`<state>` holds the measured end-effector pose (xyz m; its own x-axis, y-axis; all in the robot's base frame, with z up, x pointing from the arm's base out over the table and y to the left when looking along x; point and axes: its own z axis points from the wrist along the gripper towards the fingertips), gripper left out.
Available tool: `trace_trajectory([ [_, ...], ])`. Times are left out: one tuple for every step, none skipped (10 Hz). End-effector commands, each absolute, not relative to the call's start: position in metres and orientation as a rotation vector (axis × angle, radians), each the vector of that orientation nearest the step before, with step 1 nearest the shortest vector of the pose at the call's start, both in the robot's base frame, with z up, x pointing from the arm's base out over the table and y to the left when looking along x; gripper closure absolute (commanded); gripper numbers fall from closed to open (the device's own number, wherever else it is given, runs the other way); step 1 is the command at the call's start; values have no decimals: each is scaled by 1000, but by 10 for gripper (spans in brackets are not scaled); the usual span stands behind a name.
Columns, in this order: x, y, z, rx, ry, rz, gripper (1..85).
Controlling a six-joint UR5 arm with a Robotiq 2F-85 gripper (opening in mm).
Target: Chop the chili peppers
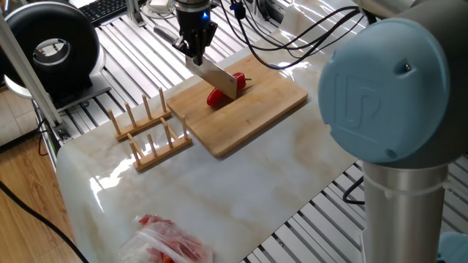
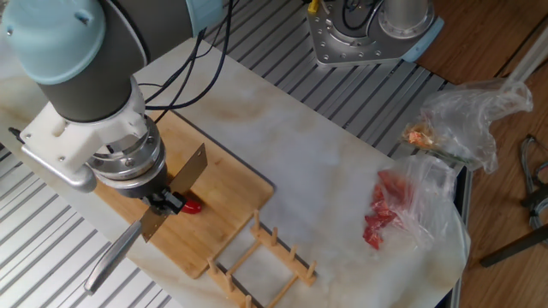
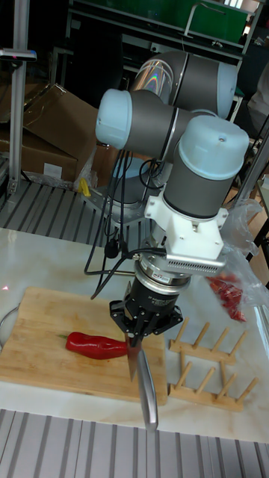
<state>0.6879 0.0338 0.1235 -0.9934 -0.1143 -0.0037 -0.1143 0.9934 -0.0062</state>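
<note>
A glossy red chili pepper (image 1: 216,97) lies on the bamboo cutting board (image 1: 252,113). It also shows as a whole tapered pepper (image 3: 91,345) in the tall view, and as a small red patch of pepper (image 2: 193,206) under the tool in the other fixed view. My gripper (image 1: 195,51) is shut on the blade of a knife (image 1: 219,77), near its handle. The blade slants down at the tapered tip end of the pepper, with most of the pepper on one side of it. From the gripper (image 3: 139,334) the knife (image 3: 146,377) points toward the table's front edge. Whether the blade touches the pepper is unclear.
A wooden peg rack (image 1: 150,131) stands beside the board on the marble top. A clear plastic bag showing red (image 2: 385,210) lies near the table edge, with another crumpled bag (image 2: 462,115) beyond it. Cables (image 1: 292,36) trail behind the board. A black round device (image 1: 51,47) sits at the far left.
</note>
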Motion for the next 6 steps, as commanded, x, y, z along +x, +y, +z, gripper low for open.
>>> trace_trajectory([
  [690,40,123,-172,3129,37,843],
  [690,40,123,-165,3131,37,843],
  [689,40,123,-155,3133,35,843],
  [688,39,123,-153,3135,30,843],
  [689,38,123,-153,3132,30,843],
  [691,40,123,-147,3126,41,843],
])
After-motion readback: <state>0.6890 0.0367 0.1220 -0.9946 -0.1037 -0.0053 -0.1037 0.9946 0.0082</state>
